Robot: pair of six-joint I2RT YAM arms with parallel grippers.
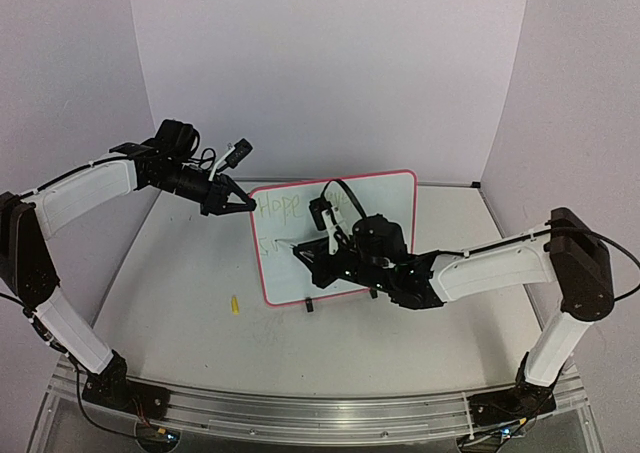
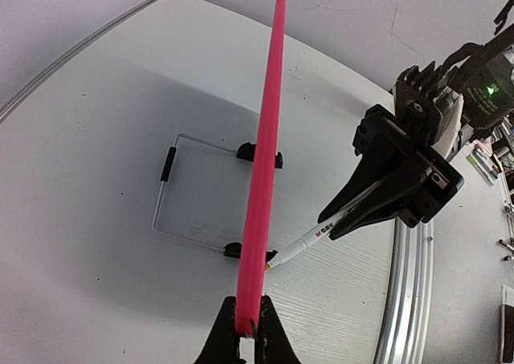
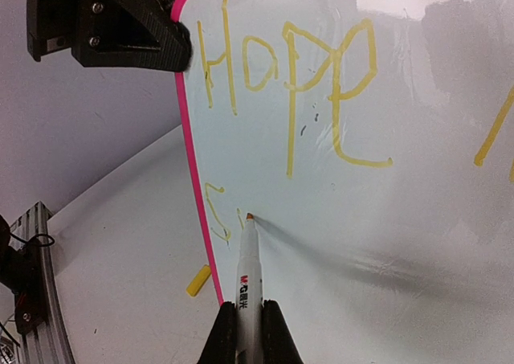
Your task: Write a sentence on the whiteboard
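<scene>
Two claws share the work. On the left, the left claw (image 1: 238,201) is pinched shut on the upper left frame edge of the whiteboard (image 1: 390,195), which stands upright mid-desk. The right claw (image 3: 245,332), nearer the writing, clamps a marker (image 3: 248,259) pointing straight ahead. Its tip seems to touch the board where the sentence (image 3: 289,107) stops, below "Hope", so strokes should run rightward.

The left hand (image 2: 247,320) pinches the pink-framed whiteboard (image 2: 265,163) edge-on. The right hand (image 2: 328,227) holds a white marker pen (image 2: 309,242) against it.
</scene>
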